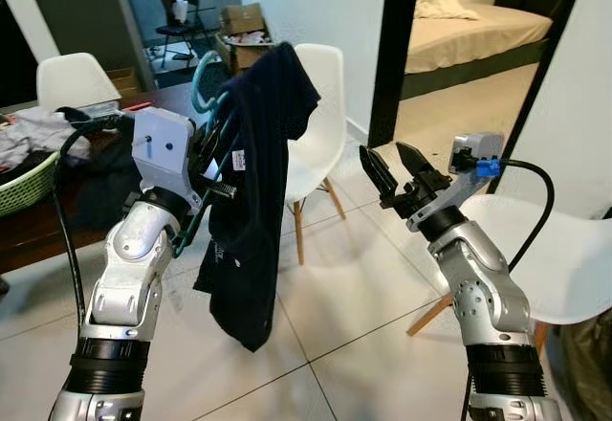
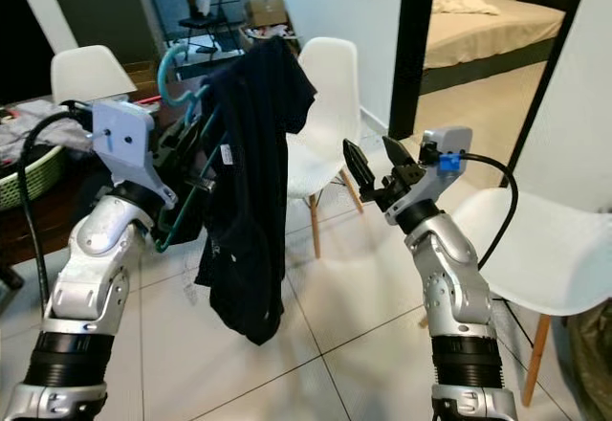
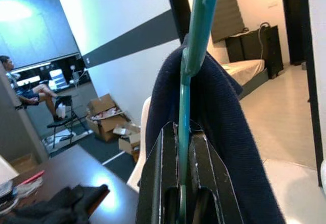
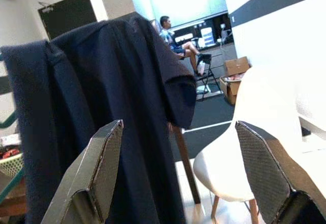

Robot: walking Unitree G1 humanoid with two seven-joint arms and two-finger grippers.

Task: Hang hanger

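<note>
Left gripper [image 1: 212, 174]: raised in front of the robot, fingers [image 3: 163, 183] closed tight on the teal hanger just below its hook.
Hanger [image 2: 175, 69]: teal, held up in the air, hook uppermost, above the white tiled floor [image 1: 325, 344].
Garment [image 1: 256, 201]: dark navy, draped over the hanger, hanging down well clear of the floor.
Right gripper [image 1: 397, 167]: lifted beside the garment, apart from it, fingers [image 4: 97, 168] spread wide and holding nothing.
White chair [image 1: 320, 115]: just behind the garment.
Bench [image 1: 38, 230]: dark, at the robot's left, a green basket [image 1: 29, 187] at its near edge.
</note>
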